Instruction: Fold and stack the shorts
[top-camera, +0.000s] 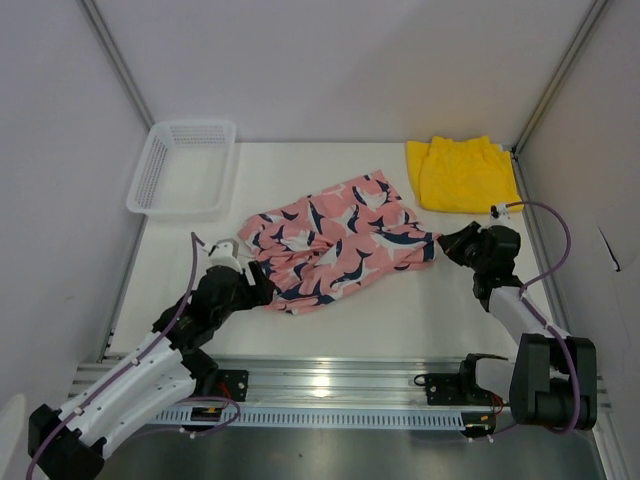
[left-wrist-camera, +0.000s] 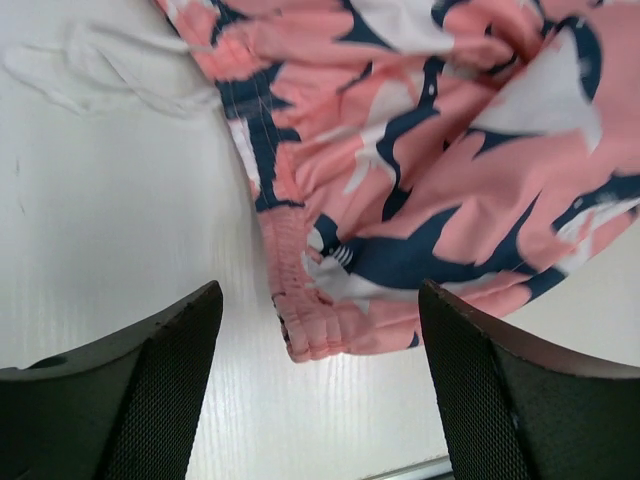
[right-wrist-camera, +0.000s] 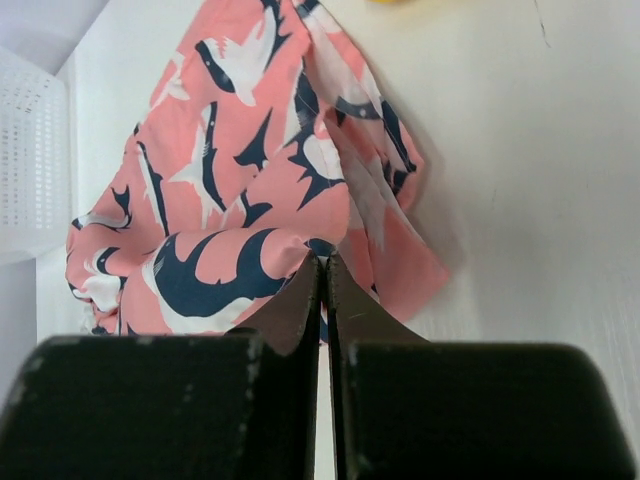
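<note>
On the table (top-camera: 400, 310), at its middle, we see the pink shorts (top-camera: 335, 245) lying crumpled. Our right gripper (top-camera: 441, 244) pinches their right edge tight, and our left gripper (top-camera: 256, 284) gapes wide over the near-left hem, gripping nothing. The yellow shorts (top-camera: 462, 172) lie far right.

We log the left arm (top-camera: 130, 385) reaching low and forward, its end effector (left-wrist-camera: 320, 305) pointing down with fingers spread wide. The right arm (top-camera: 522, 312) leans inward, its end effector (right-wrist-camera: 324, 265) fingers pressed together, pinching the pink shorts (right-wrist-camera: 230, 170) at an edge.
</note>
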